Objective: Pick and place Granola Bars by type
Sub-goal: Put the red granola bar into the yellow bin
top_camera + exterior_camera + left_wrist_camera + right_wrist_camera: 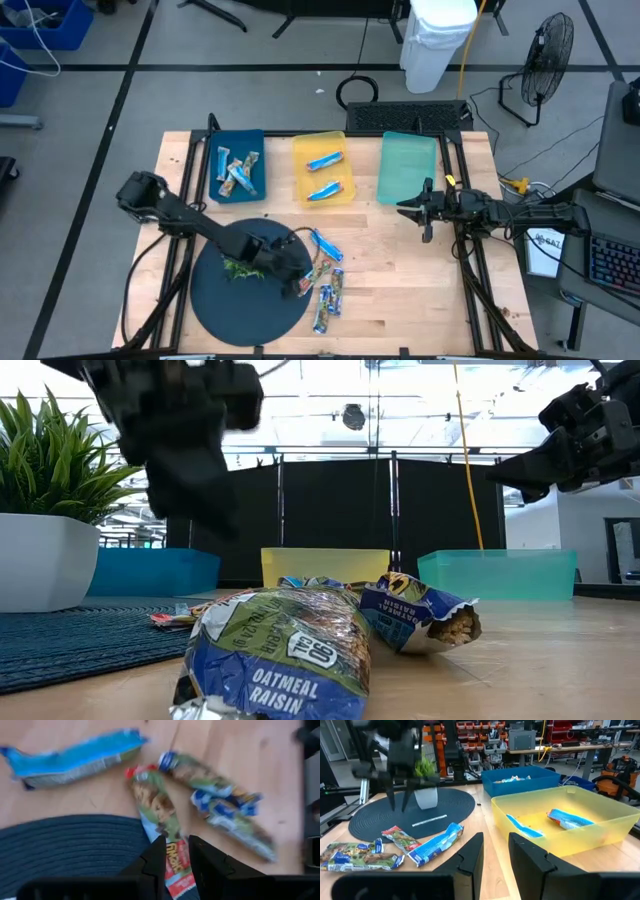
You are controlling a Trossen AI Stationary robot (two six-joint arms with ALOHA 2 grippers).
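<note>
Several granola bars lie flat on the wood by the dark mat's edge: a light blue one (325, 245) (75, 757), a red-and-green one (318, 270) (160, 815) and blue-green ones (330, 292) (225, 805). More bars lie in the blue bin (235, 165), and two light blue ones sit in the yellow bin (323, 168). My left gripper (300, 285) (176, 845) hangs open above the red-and-green bar, fingers pointing down and clear of it (398, 807). My right gripper (412, 210) (495, 845) waits only slightly open in the air near the green bin (408, 165).
A round dark mat (250, 290) carries a small green plant in a white pot (425, 795) and a thin white stick (430, 820). The three bins stand in a row along the table's far side. Bare wood lies between the bars and my right arm.
</note>
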